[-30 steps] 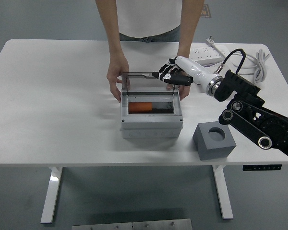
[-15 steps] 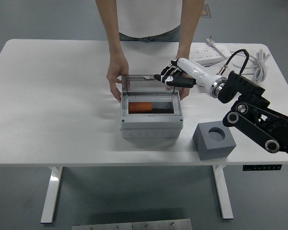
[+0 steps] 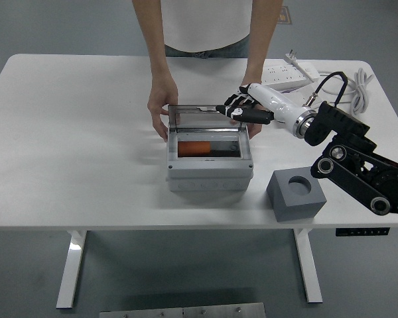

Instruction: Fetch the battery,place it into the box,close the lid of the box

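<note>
On the counter [image 3: 66, 132], the box [image 3: 209, 162] is steadied at both sides by a person's hands [image 3: 160, 109]. The battery [image 3: 205, 147] already lies inside, orange under the raised clear lid [image 3: 202, 117]. The right hand [image 3: 247, 109] is laid at the lid's top right edge, fingers [image 3: 233, 108] extended and nothing gripped. The lid is best pressed forward and down evenly until latched. Compared with a second ago, the hand is shifted slightly right and the lid is tipped lower.
</note>
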Tool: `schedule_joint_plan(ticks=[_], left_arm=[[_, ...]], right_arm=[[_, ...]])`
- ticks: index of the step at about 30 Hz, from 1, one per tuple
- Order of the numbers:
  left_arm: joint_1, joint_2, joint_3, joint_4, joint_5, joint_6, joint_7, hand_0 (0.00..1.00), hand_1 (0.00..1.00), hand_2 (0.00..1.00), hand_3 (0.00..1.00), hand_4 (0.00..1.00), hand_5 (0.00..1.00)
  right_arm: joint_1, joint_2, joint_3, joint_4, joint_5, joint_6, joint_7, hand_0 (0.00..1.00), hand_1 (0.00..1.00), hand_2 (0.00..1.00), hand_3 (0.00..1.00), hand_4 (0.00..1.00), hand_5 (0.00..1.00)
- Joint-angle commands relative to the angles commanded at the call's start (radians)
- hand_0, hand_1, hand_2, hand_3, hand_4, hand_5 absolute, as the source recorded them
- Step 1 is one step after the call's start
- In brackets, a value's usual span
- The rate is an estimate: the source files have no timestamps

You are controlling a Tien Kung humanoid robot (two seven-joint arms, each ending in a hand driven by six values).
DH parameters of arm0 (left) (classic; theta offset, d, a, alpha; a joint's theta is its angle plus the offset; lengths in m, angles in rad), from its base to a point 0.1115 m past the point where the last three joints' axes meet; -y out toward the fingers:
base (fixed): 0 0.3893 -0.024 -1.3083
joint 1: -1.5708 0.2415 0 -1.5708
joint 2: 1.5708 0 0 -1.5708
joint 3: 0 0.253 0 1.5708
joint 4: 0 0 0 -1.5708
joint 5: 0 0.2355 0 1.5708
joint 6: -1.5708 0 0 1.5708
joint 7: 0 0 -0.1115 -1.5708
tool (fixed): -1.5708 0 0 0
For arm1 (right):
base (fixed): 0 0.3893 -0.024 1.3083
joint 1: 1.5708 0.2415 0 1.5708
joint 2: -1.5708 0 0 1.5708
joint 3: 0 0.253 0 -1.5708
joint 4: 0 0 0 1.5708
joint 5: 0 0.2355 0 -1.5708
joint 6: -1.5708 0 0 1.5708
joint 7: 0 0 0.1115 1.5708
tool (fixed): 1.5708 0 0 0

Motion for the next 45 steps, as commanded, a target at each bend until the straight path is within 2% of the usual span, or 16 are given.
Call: schedule_joint_plan(ticks=[26,37,44,45], left_arm=[[0.011,0.0,0.007,-0.001,-0.013,0.006,-0.001,0.663,0.698,0.572,0.587,0.511,0.002],[0.01,-0.001,0.003,0.0,-0.004,0.004,0.002,0.663,0.698,0.572,0.587,0.51,0.002],[0.006,-0.003,0.002,0.0,0.001,0.002,0.004,0.664,0.697,0.572,0.587,0.511,0.002],[0.006,-0.003,0.002,0.0,0.002,0.003,0.004,0.663,0.698,0.572,0.587,0.511,0.002]], right_arm=[[-0.015,-0.036,0.0,0.049,0.011,0.027,-0.033,0.617,0.607,0.657,0.657,0.842,0.873],[-0.044,-0.071,0.054,0.095,0.02,0.062,-0.069,0.598,0.599,0.658,0.656,0.839,0.872],[-0.062,-0.082,0.087,0.111,0.039,0.062,-0.069,0.584,0.593,0.655,0.656,0.838,0.872],[-0.064,-0.082,0.088,0.112,0.042,0.061,-0.068,0.454,0.48,0.637,0.65,0.838,0.872]])
